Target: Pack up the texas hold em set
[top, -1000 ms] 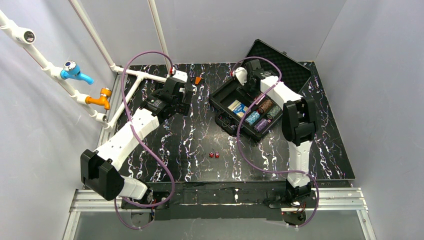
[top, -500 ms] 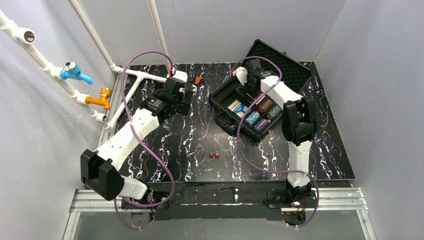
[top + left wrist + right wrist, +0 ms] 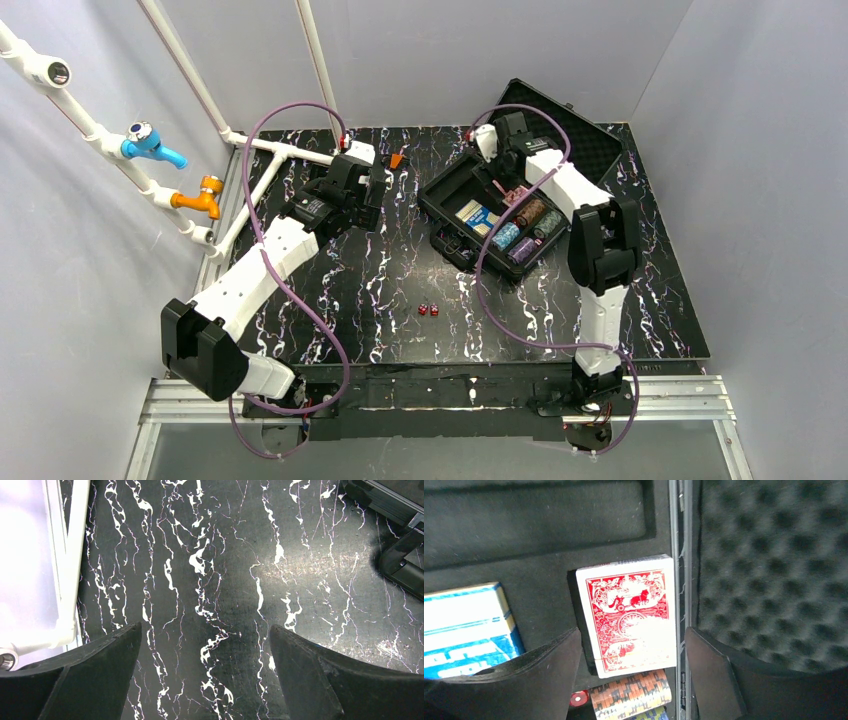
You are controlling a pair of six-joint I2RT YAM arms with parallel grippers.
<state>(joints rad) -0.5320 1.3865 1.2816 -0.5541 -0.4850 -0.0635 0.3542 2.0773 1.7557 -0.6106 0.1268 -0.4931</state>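
The black case (image 3: 447, 190) lies open at the back right, its foam lid (image 3: 570, 130) tilted back. It holds a blue card deck (image 3: 476, 215), a red-backed deck (image 3: 517, 194) and coloured chip stacks (image 3: 525, 232). My right gripper (image 3: 633, 630) is open just above the red deck (image 3: 631, 612), one jaw on each side and not touching it. An orange chip stack (image 3: 631, 695) and a red die (image 3: 579, 698) lie below the deck, and the blue deck (image 3: 466, 625) lies to its left. Two red dice (image 3: 428, 310) sit on the table. My left gripper (image 3: 205, 626) is open and empty over bare table.
A white pipe frame (image 3: 290, 152) with blue and orange taps runs along the back left, and it shows in the left wrist view (image 3: 67, 560). A small orange object (image 3: 397, 160) lies near the left gripper. The case's corner (image 3: 400, 565) is right of the left gripper.
My right wrist has shifted a little toward the back, and the red deck now shows under it in the case. The left arm has not moved.
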